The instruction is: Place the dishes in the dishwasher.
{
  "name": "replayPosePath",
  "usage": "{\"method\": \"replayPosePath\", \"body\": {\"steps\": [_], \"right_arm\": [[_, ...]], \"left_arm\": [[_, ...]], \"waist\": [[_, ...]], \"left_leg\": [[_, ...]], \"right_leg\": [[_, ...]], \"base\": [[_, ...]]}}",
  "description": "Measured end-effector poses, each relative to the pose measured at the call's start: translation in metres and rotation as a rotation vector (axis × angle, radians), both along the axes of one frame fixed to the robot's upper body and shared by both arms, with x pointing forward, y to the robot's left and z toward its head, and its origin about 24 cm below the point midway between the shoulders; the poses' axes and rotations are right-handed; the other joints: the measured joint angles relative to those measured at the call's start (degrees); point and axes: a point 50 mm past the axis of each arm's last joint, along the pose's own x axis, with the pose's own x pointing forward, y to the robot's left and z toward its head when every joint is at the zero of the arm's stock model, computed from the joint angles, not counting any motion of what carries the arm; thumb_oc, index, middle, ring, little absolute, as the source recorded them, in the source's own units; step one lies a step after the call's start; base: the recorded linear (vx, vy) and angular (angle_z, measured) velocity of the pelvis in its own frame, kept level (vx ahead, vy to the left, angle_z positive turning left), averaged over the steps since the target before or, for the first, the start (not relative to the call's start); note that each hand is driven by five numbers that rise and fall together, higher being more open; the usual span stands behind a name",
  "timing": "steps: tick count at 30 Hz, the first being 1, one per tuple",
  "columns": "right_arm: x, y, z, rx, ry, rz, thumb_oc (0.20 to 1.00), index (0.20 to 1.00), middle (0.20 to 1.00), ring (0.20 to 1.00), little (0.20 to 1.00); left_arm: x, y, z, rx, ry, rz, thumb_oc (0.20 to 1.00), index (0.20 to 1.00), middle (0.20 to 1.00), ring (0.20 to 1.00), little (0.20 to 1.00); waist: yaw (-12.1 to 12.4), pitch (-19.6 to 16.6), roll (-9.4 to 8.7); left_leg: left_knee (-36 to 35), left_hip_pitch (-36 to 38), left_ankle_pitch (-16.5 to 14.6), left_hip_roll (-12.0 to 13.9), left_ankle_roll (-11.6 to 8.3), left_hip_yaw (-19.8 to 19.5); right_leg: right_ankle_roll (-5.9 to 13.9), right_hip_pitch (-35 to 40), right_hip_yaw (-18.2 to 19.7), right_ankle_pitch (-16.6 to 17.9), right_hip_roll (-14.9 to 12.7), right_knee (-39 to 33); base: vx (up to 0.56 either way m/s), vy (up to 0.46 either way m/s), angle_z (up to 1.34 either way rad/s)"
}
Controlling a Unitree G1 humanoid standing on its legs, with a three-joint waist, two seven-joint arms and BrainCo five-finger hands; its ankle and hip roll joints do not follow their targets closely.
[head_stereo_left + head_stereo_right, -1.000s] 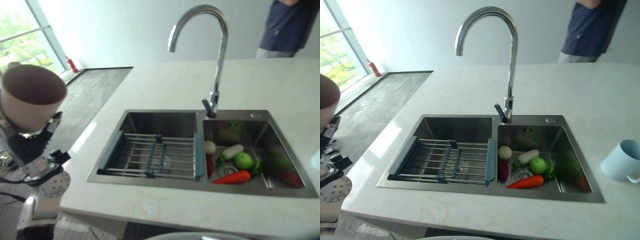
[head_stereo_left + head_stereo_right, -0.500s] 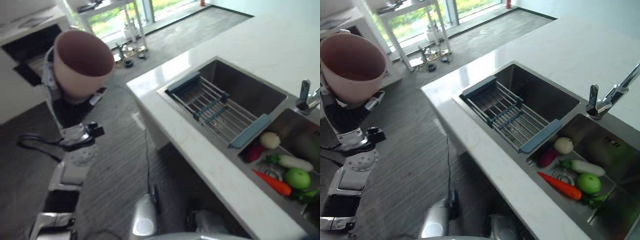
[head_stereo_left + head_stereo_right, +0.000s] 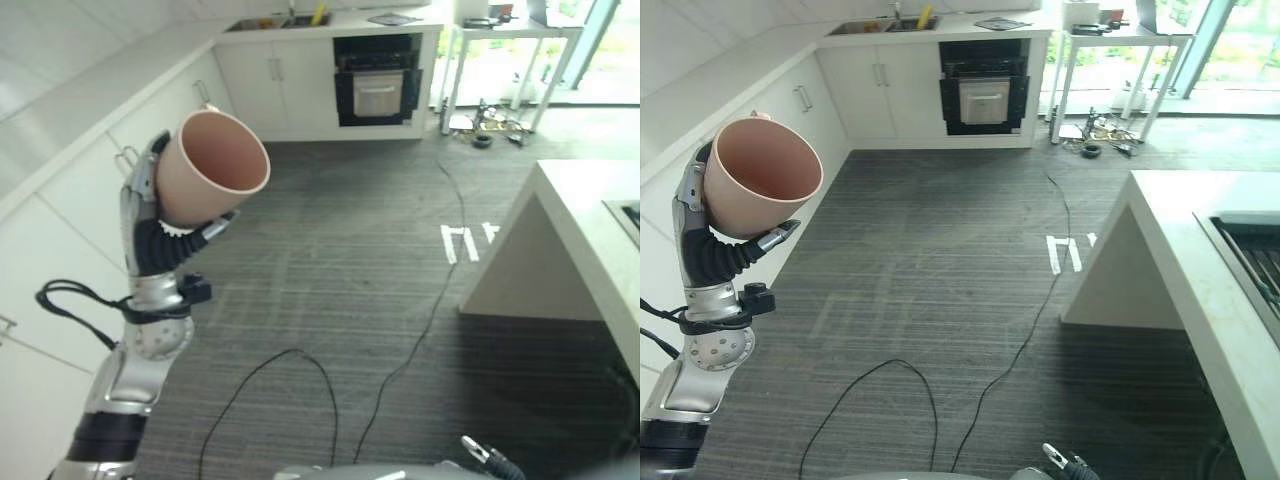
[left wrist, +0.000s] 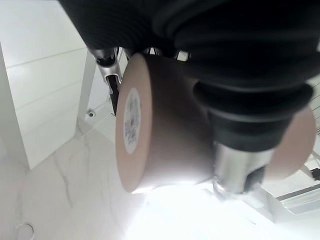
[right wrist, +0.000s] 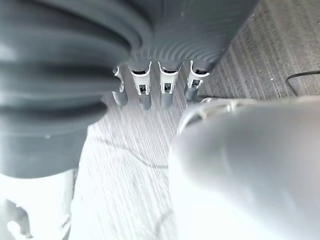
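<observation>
My left hand (image 3: 134, 196) is raised at the left and shut on a pink cup (image 3: 212, 165), whose open mouth tilts toward me. Its fingers lie behind the cup's wall and its thumb presses the front from below. In the left wrist view the cup (image 4: 165, 131) lies on its side in the grip, a white sticker on its base, with the thumb (image 4: 241, 170) across it. My right hand (image 5: 145, 90) hangs low over the grey floor with straight fingers and holds nothing.
White cabinets (image 3: 60, 230) line the left wall. A black built-in appliance (image 3: 378, 88) sits in the far cabinets. The white counter's corner (image 3: 585, 240) juts in at the right, with the sink's edge (image 3: 1252, 250) beyond. A white table (image 3: 1110, 60) stands by the window.
The camera has swung left, away from the sink, to the kitchen floor and cabinets. The pink cup stays in my left hand, now tipped more toward me.
</observation>
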Motion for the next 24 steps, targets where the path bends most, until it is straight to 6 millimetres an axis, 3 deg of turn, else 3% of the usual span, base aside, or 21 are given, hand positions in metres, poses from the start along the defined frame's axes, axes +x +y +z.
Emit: {"method": "replayPosePath", "body": {"steps": [2,5,6,7,9,11,12,16,17,19,22,24], "right_arm": [[0.0,-0.001,0.0,-0.014,0.003,0.005,1.0,1.0,1.0,1.0,1.0],[-0.004,-0.008,0.002,-0.037,0.006,-0.004,1.0,1.0,1.0,1.0,1.0],[-0.009,-0.01,0.001,-0.016,0.023,-0.002,1.0,1.0,1.0,1.0,1.0],[-0.009,-0.006,0.001,0.019,0.021,0.004,1.0,1.0,1.0,1.0,1.0],[-0.009,0.005,-0.001,0.108,0.005,-0.024,1.0,1.0,1.0,1.0,1.0],[-0.008,0.013,-0.003,0.168,0.007,-0.026,1.0,1.0,1.0,1.0,1.0],[-0.007,0.012,-0.003,0.176,0.01,-0.036,1.0,1.0,1.0,1.0,1.0],[-0.007,0.006,-0.001,0.189,0.009,-0.061,1.0,1.0,1.0,1.0,1.0],[-0.016,-0.005,0.002,0.165,0.023,-0.053,1.0,1.0,1.0,1.0,1.0],[-0.012,-0.007,0.003,0.161,0.016,-0.009,1.0,1.0,1.0,1.0,1.0],[0.01,-0.013,0.009,0.161,-0.054,0.027,1.0,1.0,1.0,1.0,1.0],[-0.001,-0.012,0.006,0.173,-0.026,-0.011,1.0,1.0,1.0,1.0,1.0]], "left_arm": [[-0.002,0.005,-0.001,-0.007,0.016,0.015,0.2,0.2,0.2,0.2,0.2],[-0.001,0.008,-0.006,-0.014,0.078,-0.017,0.2,0.2,0.2,0.2,0.2],[0.001,0.01,-0.01,-0.01,0.116,-0.036,0.2,0.2,0.2,0.2,0.2],[0.002,0.011,-0.013,0.001,0.145,-0.039,0.2,0.2,0.2,0.2,0.2],[0.004,0.009,-0.016,0.01,0.171,-0.057,0.2,0.2,0.2,0.2,0.2],[0.005,0.004,-0.02,0.028,0.205,-0.09,0.2,0.2,0.2,0.2,0.2],[0.006,0.001,-0.022,0.03,0.217,-0.104,0.2,0.2,0.2,0.2,0.2],[0.007,-0.008,-0.026,0.057,0.249,-0.161,0.2,0.2,0.2,0.2,0.2],[0.007,-0.029,-0.015,0.062,0.188,-0.246,0.2,0.2,0.2,0.2,0.2],[0.011,-0.027,-0.019,0.02,0.217,-0.229,0.2,0.2,0.2,0.2,0.2],[0.022,-0.01,-0.048,-0.094,0.36,-0.127,0.2,0.2,0.2,0.2,0.2],[0.023,-0.019,-0.055,-0.123,0.384,-0.157,0.2,0.2,0.2,0.2,0.2]], "waist": [[0.6,-0.1,-0.2],[0.6,-0.2,-0.08],[0.2,-0.2,-0.25],[-0.1,-0.2,-0.41],[-0.1,-0.4,-2.42],[0.1,-0.5,-3.34],[0.0,-0.5,-3.03],[-1.9,-1.2,0.76],[-3.8,-2.0,4.24],[-3.8,-2.0,4.24],[-4.4,-2.2,4.94],[-5.5,-2.3,4.2]], "left_leg": [[0.0,0.0,0.0,0.1,0.0,-0.4],[0.6,-0.9,0.3,0.4,0.68,-3.2],[0.4,-0.9,0.7,0.7,1.21,-5.4],[0.4,-0.9,0.8,1.2,1.13,-6.9],[0.9,-2.0,1.1,1.2,0.72,-8.3],[0.8,-2.2,1.1,1.1,0.2,-8.1],[0.8,-2.0,1.1,1.4,-0.24,-8.0],[-0.9,-0.5,2.4,5.4,-3.05,-7.8],[-1.7,0.3,3.9,10.1,-5.37,-7.7],[-1.5,0.7,4.1,9.9,-5.42,-6.3],[-2.8,2.2,4.1,9.7,-5.46,-6.0],[-3.2,1.7,3.7,9.8,-4.8,-4.5]], "right_leg": [[0.34,1.5,-0.3,0.6,0.5,-2.1],[0.4,1.8,-1.2,0.7,-0.3,1.5],[1.04,-0.1,2.3,0.2,-0.7,6.6],[3.74,-1.5,5.9,-1.9,-0.5,9.0],[4.57,-0.8,8.1,-2.4,0.8,4.8],[2.99,1.9,6.4,-0.6,1.2,-2.4],[1.31,3.2,6.3,0.1,2.0,-5.0],[-1.9,8.3,5.4,4.7,7.8,-15.5],[-4.59,8.9,6.3,4.7,13.0,-17.7],[-5.53,8.9,6.3,5.4,12.8,-17.2],[-5.04,9.6,7.9,5.4,12.8,-17.3],[-4.7,10.1,5.9,5.1,12.1,-17.3]], "base": [[-0.16,0.3,0.28],[-0.06,0.127,0.67],[0.0,-0.074,0.92],[0.04,-0.149,0.87],[0.09,-0.148,0.52],[0.1,-0.112,0.15],[0.12,-0.129,-0.07],[0.11,-0.125,-0.14],[0.1,-0.094,-0.09],[0.08,0.005,-0.13],[0.09,-0.028,-0.19],[0.09,-0.066,0.43]]}}
